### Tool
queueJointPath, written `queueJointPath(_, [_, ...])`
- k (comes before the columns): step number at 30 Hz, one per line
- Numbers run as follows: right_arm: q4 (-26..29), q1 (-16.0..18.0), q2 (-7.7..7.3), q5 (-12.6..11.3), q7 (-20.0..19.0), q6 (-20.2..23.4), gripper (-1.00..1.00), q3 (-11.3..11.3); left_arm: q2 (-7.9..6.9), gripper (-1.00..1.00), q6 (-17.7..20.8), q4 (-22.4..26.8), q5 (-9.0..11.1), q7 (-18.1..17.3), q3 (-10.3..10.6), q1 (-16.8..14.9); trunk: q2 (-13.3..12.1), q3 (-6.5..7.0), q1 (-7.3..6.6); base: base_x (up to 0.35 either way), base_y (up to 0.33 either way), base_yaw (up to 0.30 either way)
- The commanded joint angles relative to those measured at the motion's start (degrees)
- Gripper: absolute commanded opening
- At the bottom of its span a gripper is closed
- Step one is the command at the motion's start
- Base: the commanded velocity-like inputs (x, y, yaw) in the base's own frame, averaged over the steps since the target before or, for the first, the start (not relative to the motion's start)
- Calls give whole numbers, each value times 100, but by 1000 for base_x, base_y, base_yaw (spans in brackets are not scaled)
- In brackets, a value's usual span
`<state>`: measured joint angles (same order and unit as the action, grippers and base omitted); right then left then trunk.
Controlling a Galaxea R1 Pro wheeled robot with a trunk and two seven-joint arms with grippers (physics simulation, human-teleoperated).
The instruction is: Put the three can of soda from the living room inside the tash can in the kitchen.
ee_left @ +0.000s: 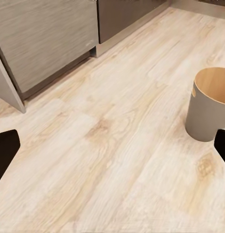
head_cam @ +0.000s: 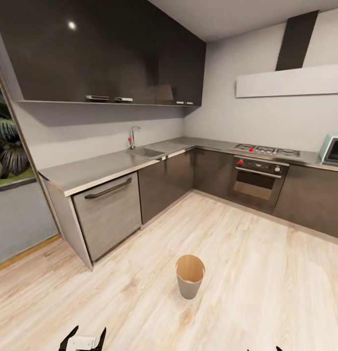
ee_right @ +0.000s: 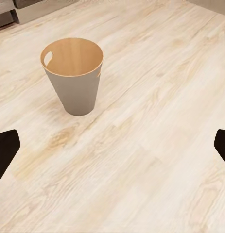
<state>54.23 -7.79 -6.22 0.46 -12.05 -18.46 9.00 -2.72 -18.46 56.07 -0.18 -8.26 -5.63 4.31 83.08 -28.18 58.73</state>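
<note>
The tash can (head_cam: 190, 286) stands upright on the light wood kitchen floor, pale grey outside, wood-coloured inside, with nothing visible in it. In the left wrist view the tash can (ee_left: 208, 115) sits off to one side ahead of my left gripper (ee_left: 112, 145), whose black fingers are spread wide and empty. The right wrist view has the tash can (ee_right: 76, 92) a short way in front of my right gripper (ee_right: 112, 145), also open and empty. In the head view my left gripper (head_cam: 88, 337) and the tips of my right gripper (head_cam: 263, 349) sit low at the frame's lower edge. The soda cans are out of view.
Dark grey cabinets with a steel worktop (head_cam: 91, 168) wrap the left and back walls, holding a sink (head_cam: 145, 152), a dishwasher front (head_cam: 108, 214), a hob (head_cam: 266, 149) and a black oven (head_cam: 256, 180). Open wood floor (head_cam: 266, 273) surrounds the bin.
</note>
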Motion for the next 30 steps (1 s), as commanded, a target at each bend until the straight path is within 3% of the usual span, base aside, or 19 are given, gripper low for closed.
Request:
queueJointPath(1, [0,-1,0,1,-1,0,100,1,0,100,0,0,0,0,2,0,0,0,0,283,0,0])
queueJointPath(30, [0,-1,-2,7,-4,0,100,4,0,100,0,0,0,0,10,0,0,0,0,282,0,0])
